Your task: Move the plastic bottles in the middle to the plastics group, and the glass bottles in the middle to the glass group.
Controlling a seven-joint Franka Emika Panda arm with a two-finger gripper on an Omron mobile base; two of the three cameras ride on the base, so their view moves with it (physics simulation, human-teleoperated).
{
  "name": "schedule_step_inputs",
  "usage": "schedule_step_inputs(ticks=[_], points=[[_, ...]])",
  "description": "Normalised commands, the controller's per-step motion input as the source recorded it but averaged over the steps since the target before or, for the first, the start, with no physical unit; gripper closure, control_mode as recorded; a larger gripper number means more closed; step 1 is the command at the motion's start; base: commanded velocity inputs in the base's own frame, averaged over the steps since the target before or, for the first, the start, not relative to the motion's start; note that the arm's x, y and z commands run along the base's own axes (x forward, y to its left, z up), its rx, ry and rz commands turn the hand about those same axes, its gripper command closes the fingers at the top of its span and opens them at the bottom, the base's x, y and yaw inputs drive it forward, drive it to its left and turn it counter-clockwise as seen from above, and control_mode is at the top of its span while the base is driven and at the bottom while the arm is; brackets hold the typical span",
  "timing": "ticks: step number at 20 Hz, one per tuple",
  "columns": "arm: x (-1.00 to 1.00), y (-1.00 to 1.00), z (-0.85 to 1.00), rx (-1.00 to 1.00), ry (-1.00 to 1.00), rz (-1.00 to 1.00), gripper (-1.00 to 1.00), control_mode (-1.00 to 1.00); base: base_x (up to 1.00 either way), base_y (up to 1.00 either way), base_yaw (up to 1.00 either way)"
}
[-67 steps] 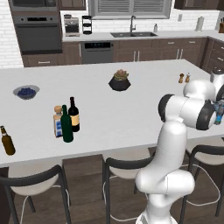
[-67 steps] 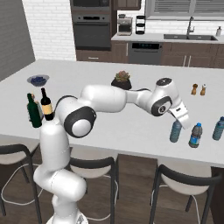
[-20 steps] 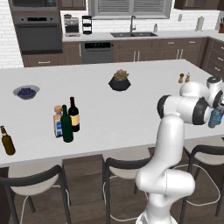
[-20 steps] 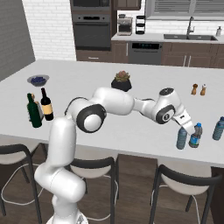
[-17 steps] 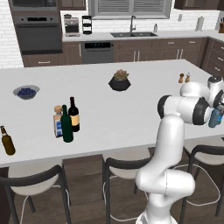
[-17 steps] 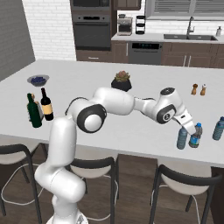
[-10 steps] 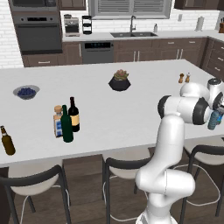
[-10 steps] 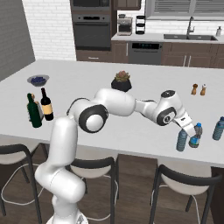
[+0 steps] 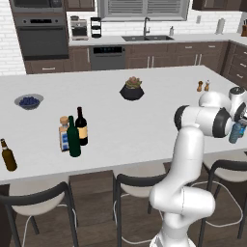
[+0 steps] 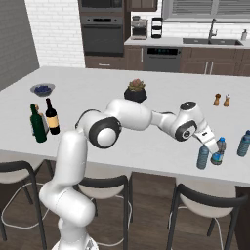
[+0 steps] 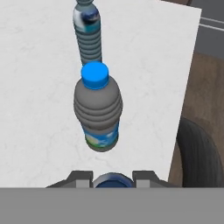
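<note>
While gripper [image 10: 215, 155] clamps one water bottle [image 10: 219, 147], two wine bottles [image 9: 77, 132] stand at the left, near the counter's front edge.

The end effector [image 10: 215, 152], jaws closed on a small blue-capped bottle [image 10: 218, 151], sits hemmed in: a ribbed blue-capped plastic bottle [image 10: 202, 157] just beside, another blue bottle [image 10: 243, 143] near. The white bench [image 10: 97, 102] lies open toward the dark plant bowl [image 10: 136, 91]; the salt and pepper shakers [image 10: 221, 100] stand behind.

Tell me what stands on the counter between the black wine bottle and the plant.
Nothing. In the left base view the counter is bare between the black wine bottle and the plant.
</note>
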Motion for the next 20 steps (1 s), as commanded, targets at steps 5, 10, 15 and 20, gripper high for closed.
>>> schedule_step_inputs(ticks=[5,10,15,20], points=[[0.17,0.0,0.0,0.0,-0.06,0.0,1.0,-1.0,0.0,0.0,0.0],[0.1,0.0,0.0,0.0,-0.06,0.0,1.0,-1.0,0.0,0.0,0.0],[0.0,0.0,0.0,0.0,0.0,0.0,-1.0,-1.0,0.0,0.0,0.0],[0.0,0.0,0.0,0.0,0.0,0.0,-1.0,-1.0,0.0,0.0,0.0]])
